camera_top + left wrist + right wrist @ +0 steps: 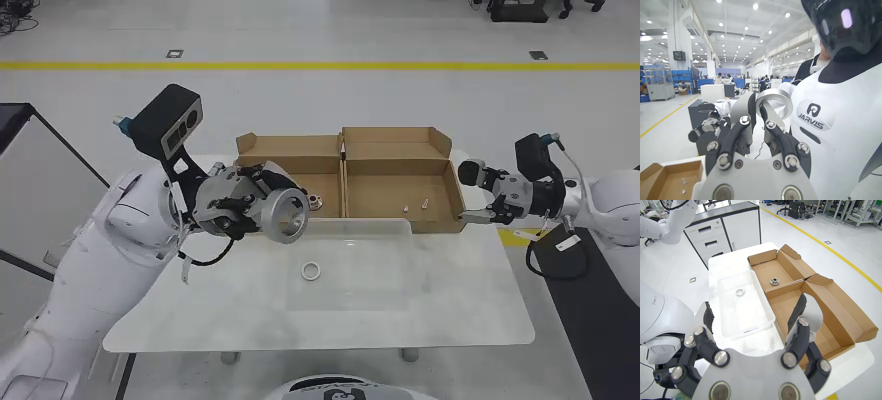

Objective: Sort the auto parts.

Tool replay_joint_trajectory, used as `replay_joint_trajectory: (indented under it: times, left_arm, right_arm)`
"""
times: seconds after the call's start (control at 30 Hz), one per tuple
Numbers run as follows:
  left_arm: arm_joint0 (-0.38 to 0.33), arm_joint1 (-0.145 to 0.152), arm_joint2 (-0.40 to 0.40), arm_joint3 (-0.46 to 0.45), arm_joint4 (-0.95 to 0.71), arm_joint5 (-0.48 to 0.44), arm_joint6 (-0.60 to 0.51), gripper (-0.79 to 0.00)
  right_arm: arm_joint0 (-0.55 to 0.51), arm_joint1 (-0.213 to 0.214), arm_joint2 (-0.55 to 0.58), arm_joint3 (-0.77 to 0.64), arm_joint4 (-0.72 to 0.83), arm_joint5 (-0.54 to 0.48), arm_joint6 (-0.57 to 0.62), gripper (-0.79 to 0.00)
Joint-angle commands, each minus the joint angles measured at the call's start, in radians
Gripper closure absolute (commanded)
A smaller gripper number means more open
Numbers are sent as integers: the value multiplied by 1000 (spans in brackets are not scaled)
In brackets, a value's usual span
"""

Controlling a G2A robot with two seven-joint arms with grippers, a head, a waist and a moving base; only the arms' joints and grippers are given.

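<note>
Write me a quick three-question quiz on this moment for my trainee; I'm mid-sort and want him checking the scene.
1. True or false: the left gripper is shut on the big metal ring.
2. Where does the small ring lie? A) on the floor B) in the clear tray C) on a shelf
3. How many small pins lie in the box beside the right gripper?
Key: 1 true; 2 B; 3 two.
</note>
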Motion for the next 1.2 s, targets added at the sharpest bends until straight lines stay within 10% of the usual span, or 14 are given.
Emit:
replay_joint_trajectory:
  times: [0.0,1.17]
  left_arm:
    - [13,-4,-2,-2,-35,0,2,0]
    - [167,-161,-187,55,-286,0,-233,0]
  right_arm:
    - [0,0,0,0,0,0,0,-785]
    - [0,0,0,0,0,0,0,-785]
